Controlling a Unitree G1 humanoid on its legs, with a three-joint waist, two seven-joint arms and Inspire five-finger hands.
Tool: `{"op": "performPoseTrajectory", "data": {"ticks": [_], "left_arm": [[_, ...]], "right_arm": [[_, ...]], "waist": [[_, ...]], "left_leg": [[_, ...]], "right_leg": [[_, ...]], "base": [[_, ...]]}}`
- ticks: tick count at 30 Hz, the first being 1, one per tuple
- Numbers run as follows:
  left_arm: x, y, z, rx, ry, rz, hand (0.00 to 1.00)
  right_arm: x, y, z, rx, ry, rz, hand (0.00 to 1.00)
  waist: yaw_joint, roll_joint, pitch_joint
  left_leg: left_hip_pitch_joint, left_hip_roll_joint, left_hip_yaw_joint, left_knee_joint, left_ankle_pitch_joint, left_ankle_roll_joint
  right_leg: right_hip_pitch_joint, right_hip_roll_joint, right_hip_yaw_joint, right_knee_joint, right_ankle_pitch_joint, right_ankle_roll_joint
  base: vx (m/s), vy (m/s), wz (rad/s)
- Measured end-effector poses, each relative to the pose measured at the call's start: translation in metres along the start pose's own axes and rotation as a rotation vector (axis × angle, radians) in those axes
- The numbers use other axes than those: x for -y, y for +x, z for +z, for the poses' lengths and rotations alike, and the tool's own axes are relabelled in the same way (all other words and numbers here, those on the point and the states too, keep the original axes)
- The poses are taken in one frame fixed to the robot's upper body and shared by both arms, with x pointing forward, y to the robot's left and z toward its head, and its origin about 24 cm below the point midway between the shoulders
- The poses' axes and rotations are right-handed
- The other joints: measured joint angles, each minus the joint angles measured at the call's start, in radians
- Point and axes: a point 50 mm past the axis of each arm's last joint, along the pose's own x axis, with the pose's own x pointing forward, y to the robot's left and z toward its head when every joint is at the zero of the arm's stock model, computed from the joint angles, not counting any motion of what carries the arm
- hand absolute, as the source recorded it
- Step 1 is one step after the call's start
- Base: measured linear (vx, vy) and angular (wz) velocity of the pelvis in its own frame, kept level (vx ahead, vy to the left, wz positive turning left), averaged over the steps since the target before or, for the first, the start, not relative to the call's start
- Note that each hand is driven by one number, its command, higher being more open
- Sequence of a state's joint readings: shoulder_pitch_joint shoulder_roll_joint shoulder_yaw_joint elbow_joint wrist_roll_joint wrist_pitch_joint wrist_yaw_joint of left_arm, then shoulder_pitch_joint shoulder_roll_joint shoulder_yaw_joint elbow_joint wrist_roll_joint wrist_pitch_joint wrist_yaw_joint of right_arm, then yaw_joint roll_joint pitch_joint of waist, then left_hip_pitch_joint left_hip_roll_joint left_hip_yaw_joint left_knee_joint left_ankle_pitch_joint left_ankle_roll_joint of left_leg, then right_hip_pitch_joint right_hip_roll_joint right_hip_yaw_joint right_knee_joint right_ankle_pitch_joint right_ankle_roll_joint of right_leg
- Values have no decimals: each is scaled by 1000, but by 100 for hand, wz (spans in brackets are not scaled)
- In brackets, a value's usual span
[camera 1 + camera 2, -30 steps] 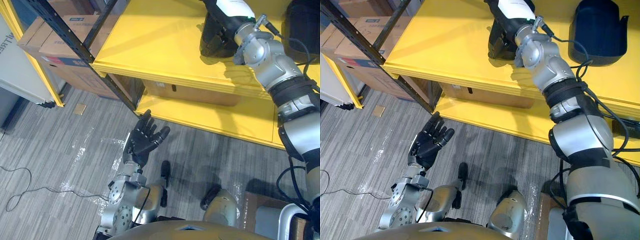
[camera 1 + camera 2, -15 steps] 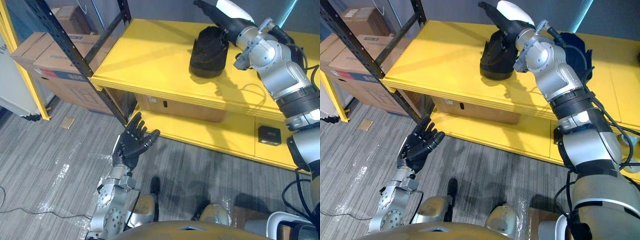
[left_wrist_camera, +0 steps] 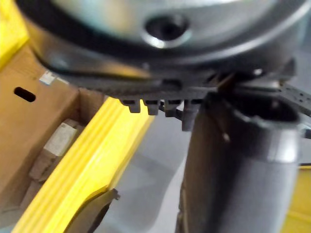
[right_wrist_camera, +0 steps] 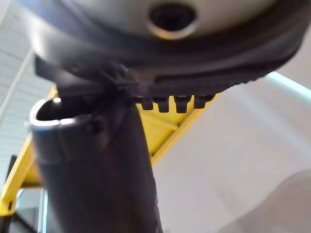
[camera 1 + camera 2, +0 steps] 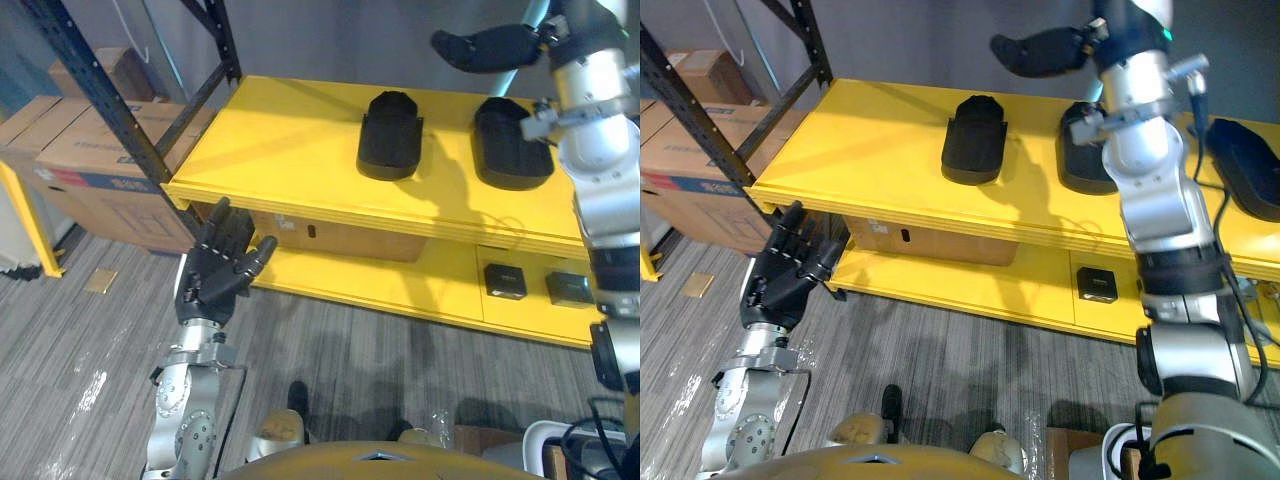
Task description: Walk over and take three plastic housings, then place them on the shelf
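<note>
Three black plastic housings lie on the top board of the yellow shelf [image 5: 285,135]: one in the middle [image 5: 390,135], a second to its right [image 5: 510,145], a third further right [image 5: 1245,170]. My right hand [image 5: 488,47] hovers open above the shelf's back, between the first two housings, and holds nothing. My left hand [image 5: 218,268] is raised in front of the shelf's left corner, fingers straight and empty.
A black rack upright [image 5: 110,100] stands at the left with cardboard boxes [image 5: 75,150] behind it. The lower yellow board carries small black boxes [image 5: 505,281] and a cardboard box [image 5: 340,235]. Grey floor lies in front.
The camera has tilted up, so more of the shelf shows. My right hand has come off the middle housing and risen above it to the right. The left hand stays open.
</note>
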State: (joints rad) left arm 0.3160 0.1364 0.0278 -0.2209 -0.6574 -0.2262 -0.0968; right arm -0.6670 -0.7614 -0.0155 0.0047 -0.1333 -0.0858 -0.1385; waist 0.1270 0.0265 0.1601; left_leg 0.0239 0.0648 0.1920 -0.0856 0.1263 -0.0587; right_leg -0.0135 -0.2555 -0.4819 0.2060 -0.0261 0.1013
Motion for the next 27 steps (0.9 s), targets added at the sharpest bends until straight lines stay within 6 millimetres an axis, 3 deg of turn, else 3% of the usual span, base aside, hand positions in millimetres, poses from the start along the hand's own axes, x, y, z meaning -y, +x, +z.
{"op": "performPoseTrajectory", "data": {"ticks": [3, 5, 6, 8, 13, 17, 23, 25, 27], "left_arm": [[-1, -1, 8, 33, 10, 3, 100], [3, -1, 15, 67, 9, -16, 100], [5, 0, 17, 76, 9, -23, 100], [9, 0, 24, 109, 14, -55, 100], [11, 2, 30, 140, 20, -89, 100], [15, 2, 30, 142, 13, -114, 100], [30, 10, 27, 149, -17, -181, 100], [32, 10, 25, 141, -1, -179, 100], [33, 10, 25, 142, 24, -165, 100]], "right_arm": [[-7, -37, -21, -123, 89, -24, 100], [-19, -84, -44, -294, 180, -27, 100], [-22, -96, -49, -340, 197, -29, 100], [-33, -148, -67, -535, 278, -50, 100], [-34, -226, -74, -794, 315, -100, 100], [-24, -252, -62, -840, 299, -111, 100], [-19, -268, -50, -839, 357, -201, 100], [-20, -275, -46, -845, 373, -190, 100], [-20, -277, -44, -834, 383, -168, 100]], "waist": [[-26, -5, -21], [-46, -5, -25], [-54, -5, -26], [-84, -3, -27], [-137, -1, -32], [-189, -10, -37], [-219, -29, -53], [-226, -27, -54], [-228, -16, -59]], "left_leg": [[6, -1, 26, -1, -15, 0], [26, -1, 58, -3, -29, -2], [27, -1, 62, -3, -31, -3], [34, 1, 96, -3, -39, -2], [39, 10, 176, 0, -58, -5], [69, 22, 248, 1, -79, -14], [71, 34, 339, 28, -122, -25], [65, 40, 341, 85, -165, -33], [13, 42, 254, 197, -240, -36]], "right_leg": [[-2, 8, 24, -20, 12, 4], [-2, 14, 55, -38, 20, 4], [-3, 14, 60, -40, 18, 5], [-5, 23, 90, -61, 29, 6], [-36, 52, 178, -108, 80, 8], [-41, 81, 255, -140, 101, 3], [-95, 113, 359, -158, 112, -3], [-97, 121, 387, -157, 114, -7], [-118, 133, 428, -159, 116, -16]], "base": [[-16, 19, -31], [-40, 15, -38], [-42, 8, -33], [2, 11, -41], [30, 11, -54], [54, 1, -58], [4, -4, -54], [33, 11, -52], [25, 9, -71]]}}
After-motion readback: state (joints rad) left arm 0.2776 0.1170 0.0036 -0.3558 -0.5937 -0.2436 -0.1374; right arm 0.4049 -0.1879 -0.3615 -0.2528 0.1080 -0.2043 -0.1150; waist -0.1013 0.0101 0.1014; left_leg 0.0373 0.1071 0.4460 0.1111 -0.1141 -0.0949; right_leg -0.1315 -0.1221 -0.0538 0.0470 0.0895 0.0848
